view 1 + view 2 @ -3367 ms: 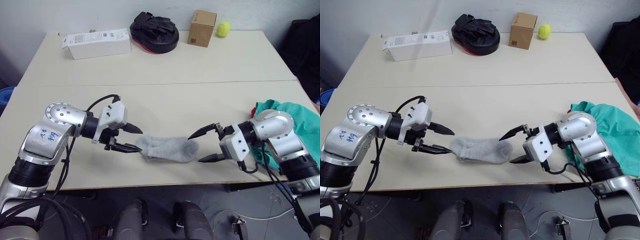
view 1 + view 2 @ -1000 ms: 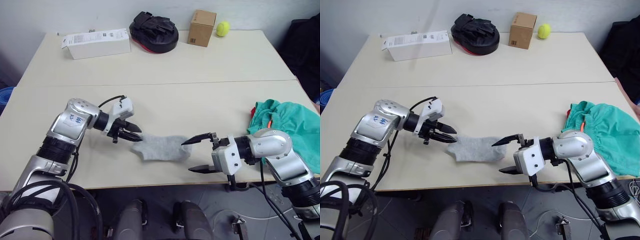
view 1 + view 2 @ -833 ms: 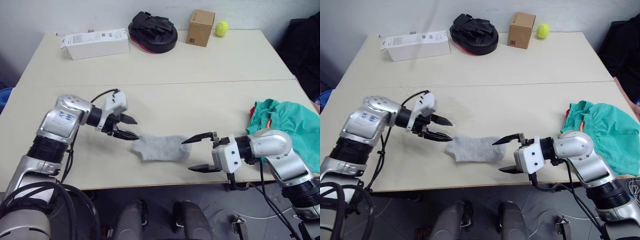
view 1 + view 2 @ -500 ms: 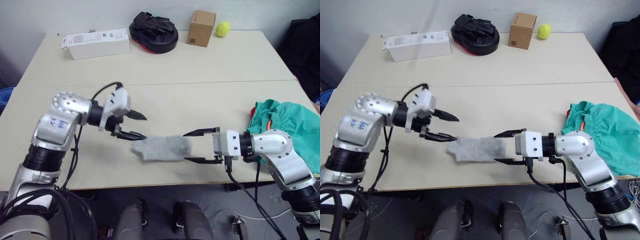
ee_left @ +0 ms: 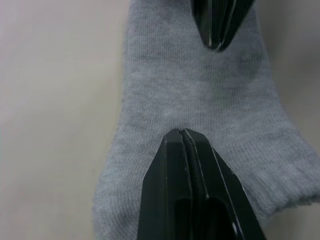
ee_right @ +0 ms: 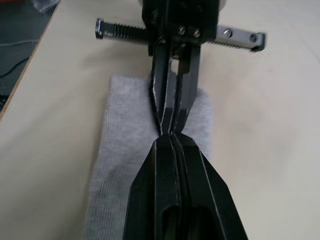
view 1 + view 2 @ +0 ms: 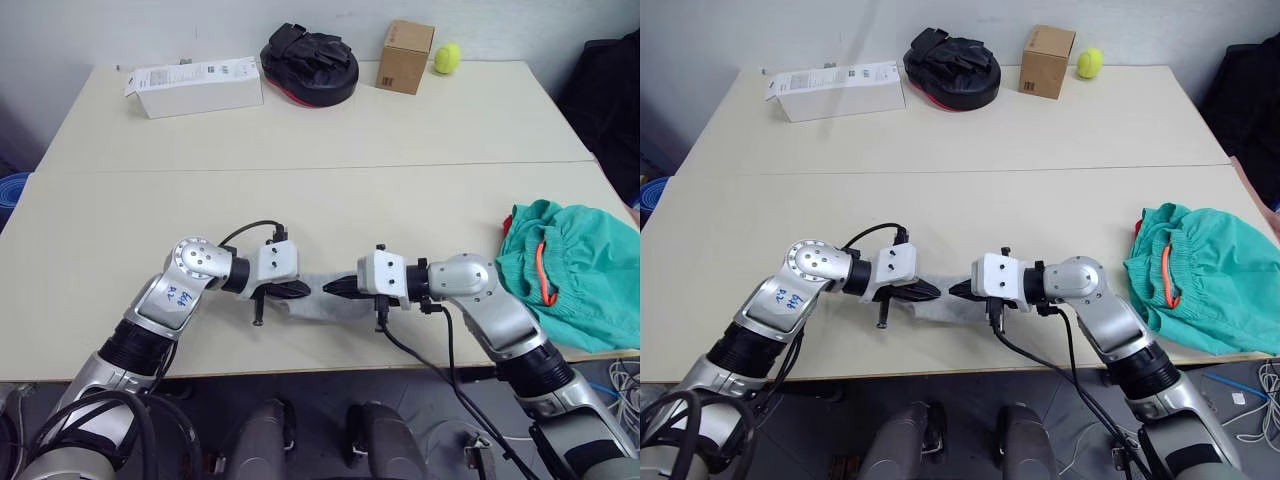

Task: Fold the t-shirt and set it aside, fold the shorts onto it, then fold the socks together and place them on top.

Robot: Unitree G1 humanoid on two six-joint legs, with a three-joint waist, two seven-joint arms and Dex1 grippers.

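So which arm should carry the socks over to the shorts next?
Right, probably. The right tool and left tool are both shut over the socks, but the shorts lie on the right arm's side; the left would have to cross.

Head stereo pair sits high, looking forward and down over the long beige table point(image 7: 330, 130); the far wall edge and the near table edge are both in shot. The two eyes share nearly the whole scene with a slight sideways offset. Both catch the white flat carton point(image 7: 193, 85) far left, the small brown cardboard box point(image 7: 1047, 47) and the yellow-green ball point(image 7: 1090, 63) far right.

Left wrist cam is very close, aimed along its own black fingers point(image 5: 192, 185) at the light grey knit socks point(image 5: 200, 95).

Right wrist cam is equally close and faces the opposite way along the same grey cloth, so each wrist view has the other gripper's tips point(image 6: 172, 107) head-on.
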